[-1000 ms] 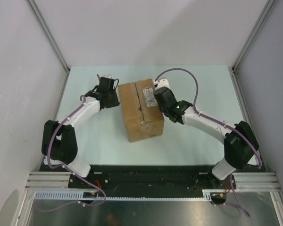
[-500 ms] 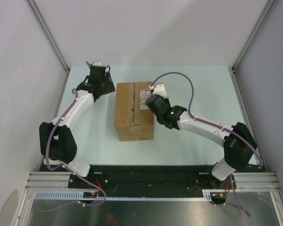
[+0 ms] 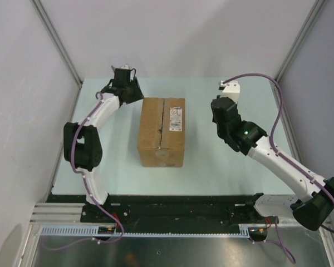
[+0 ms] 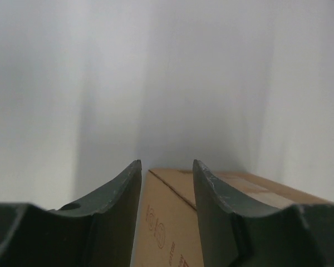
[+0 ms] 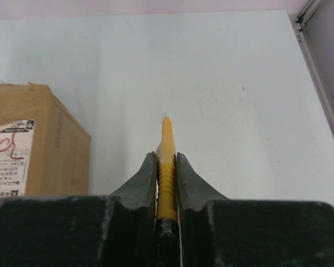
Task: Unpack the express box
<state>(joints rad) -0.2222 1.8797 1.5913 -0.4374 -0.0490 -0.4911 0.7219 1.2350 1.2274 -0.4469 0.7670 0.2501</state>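
Note:
The express box (image 3: 162, 132), a brown carton with its top flaps lying flat and a white label (image 3: 176, 118), stands mid-table. My left gripper (image 3: 134, 93) hovers off its far left corner. In the left wrist view that gripper (image 4: 166, 162) is open with nothing between its fingers, and the box (image 4: 164, 222) shows beyond the gap. My right gripper (image 3: 219, 107) is to the right of the box and apart from it. In the right wrist view it (image 5: 166, 154) is shut on a yellow utility knife (image 5: 166, 133), with the box (image 5: 39, 139) at the left.
The pale green table (image 3: 228, 167) is bounded by white walls and metal frame posts (image 3: 289, 61) at the back and sides. A black base rail (image 3: 172, 203) runs along the near edge by the arm bases.
The right arm has drawn back from the box top to the right, knife still gripped. The left gripper has let go of the box's side and moved off its far corner. The box now sits squarer.

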